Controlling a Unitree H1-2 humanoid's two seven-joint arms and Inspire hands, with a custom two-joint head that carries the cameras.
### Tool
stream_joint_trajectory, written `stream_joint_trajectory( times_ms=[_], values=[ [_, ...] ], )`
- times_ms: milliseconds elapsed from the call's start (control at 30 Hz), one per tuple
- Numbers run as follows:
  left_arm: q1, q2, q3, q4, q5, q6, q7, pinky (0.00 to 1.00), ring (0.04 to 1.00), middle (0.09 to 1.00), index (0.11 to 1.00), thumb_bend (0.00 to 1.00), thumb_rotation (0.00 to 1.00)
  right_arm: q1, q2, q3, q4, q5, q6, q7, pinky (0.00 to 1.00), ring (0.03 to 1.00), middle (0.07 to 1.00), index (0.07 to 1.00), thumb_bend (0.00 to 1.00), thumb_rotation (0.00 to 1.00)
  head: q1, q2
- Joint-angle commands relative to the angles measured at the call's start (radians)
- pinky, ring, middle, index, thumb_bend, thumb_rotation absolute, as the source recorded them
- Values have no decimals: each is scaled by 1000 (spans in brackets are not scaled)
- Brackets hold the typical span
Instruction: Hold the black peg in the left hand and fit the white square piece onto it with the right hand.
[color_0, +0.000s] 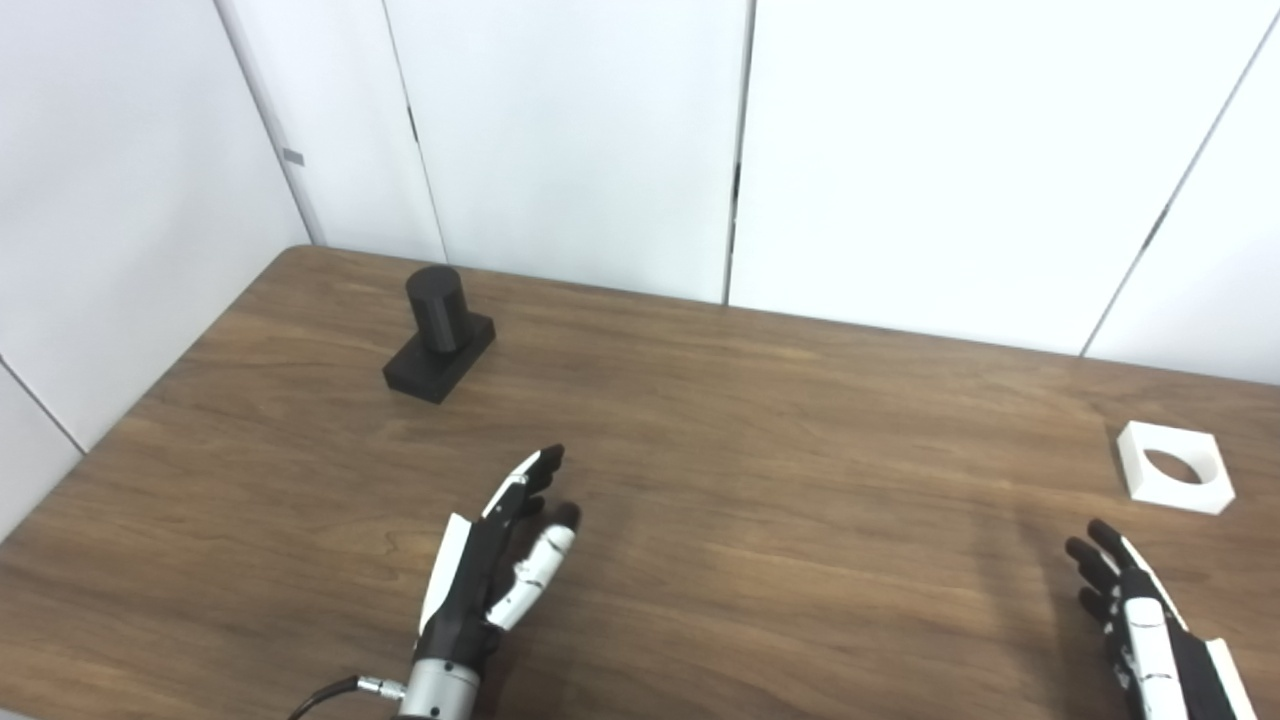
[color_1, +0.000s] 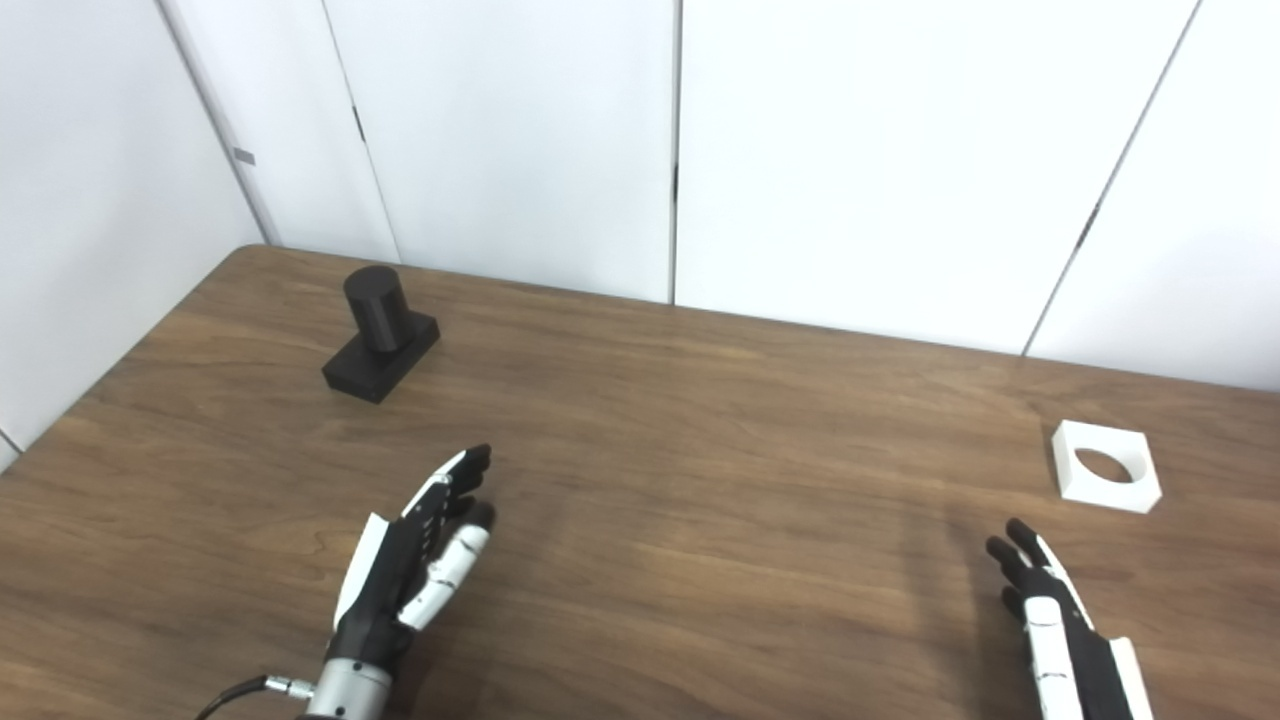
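You're at the reach step, nothing grasped: both hands empty, fingers spread. Send your left hand (color_0: 495, 570) to the black peg (color_0: 438, 334) near the counter's (color_0: 760, 470) far left corner (upright on its base); the right hand (color_1: 1060, 620) takes the white square piece (color_1: 1106, 465) at the right edge.

walls (color_0: 560, 130): white panels | table (color_0: 760, 440): dark wood grain
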Motion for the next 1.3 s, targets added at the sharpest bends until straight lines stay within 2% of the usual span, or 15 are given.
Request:
stream_joint_trajectory(
  times_ms=[0, 67, 100, 200, 300, 400, 500, 600, 833, 933, 1033, 1167, 1267],
  values=[
    [8, -30, 34, -56, 53, 52, 26, 841, 879, 884, 872, 493, 484, 8, 19, 4, 12, -17, 2, -5, 1000, 943, 892, 922, 334, 1000, 1, 0],
    [-4, -32, 66, -78, 71, 85, 39, 780, 844, 861, 848, 581, 365, 10, 21, 9, 11, -24, -2, -6, 1000, 941, 891, 918, 337, 1000, 0, 1],
    [-12, -25, 80, -96, 96, 117, 38, 748, 824, 855, 846, 617, 341, 11, 22, 12, 8, -32, 0, -9, 1000, 941, 889, 915, 335, 1000, -3, 5],
    [-41, 9, 113, -128, 200, 198, 40, 757, 813, 851, 854, 706, 348, 15, 26, 15, -2, -29, 4, -6, 1000, 936, 882, 909, 298, 1000, -17, 10],
    [-74, 35, 142, -139, 304, 311, 26, 832, 859, 857, 861, 776, 413, 18, 25, 19, -8, -25, -1, 1, 1000, 929, 885, 911, 276, 1000, -24, 12],
    [-110, 64, 160, -143, 381, 403, -4, 746, 833, 847, 850, 826, 458, 19, 26, 22, -9, -30, -6, -1, 1000, 929, 889, 912, 246, 1000, -26, 12],
    [-142, 112, 161, -137, 460, 457, -32, 743, 865, 875, 861, 877, 534, 22, 30, 24, -16, -40, 1, -8, 1000, 928, 893, 909, 237, 1000, -19, 14],
    [-172, 161, 161, -119, 541, 469, -53, 733, 866, 880, 853, 906, 602, 22, 32, 25, -20, -47, 2, -9, 1000, 921, 880, 894, 235, 1000, -18, 13],
    [-243, 244, 183, -70, 662, 474, -133, 874, 913, 907, 860, 924, 714, 25, 19, 35, -29, -57, 13, 7, 1000, 942, 899, 916, 221, 985, -20, 11],
    [-268, 257, 198, -48, 693, 474, -167, 957, 926, 911, 846, 913, 742, 23, 21, 38, -31, -70, 16, 2, 1000, 933, 893, 904, 214, 879, -18, 11],
    [-306, 261, 217, -14, 747, 475, -206, 995, 946, 924, 843, 904, 768, 22, 22, 37, -27, -70, 14, 2, 1000, 934, 894, 902, 216, 784, -17, 10],
    [-361, 252, 239, 45, 856, 475, -253, 999, 960, 936, 847, 906, 792, 21, 23, 35, -22, -58, 5, 6, 1000, 937, 898, 905, 208, 744, -18, 9],
    [-396, 252, 245, 86, 894, 475, -270, 1000, 973, 950, 850, 906, 796, 21, 19, 40, -21, -73, 5, 4, 998, 934, 900, 910, 203, 742, -22, 6]
  ],
)
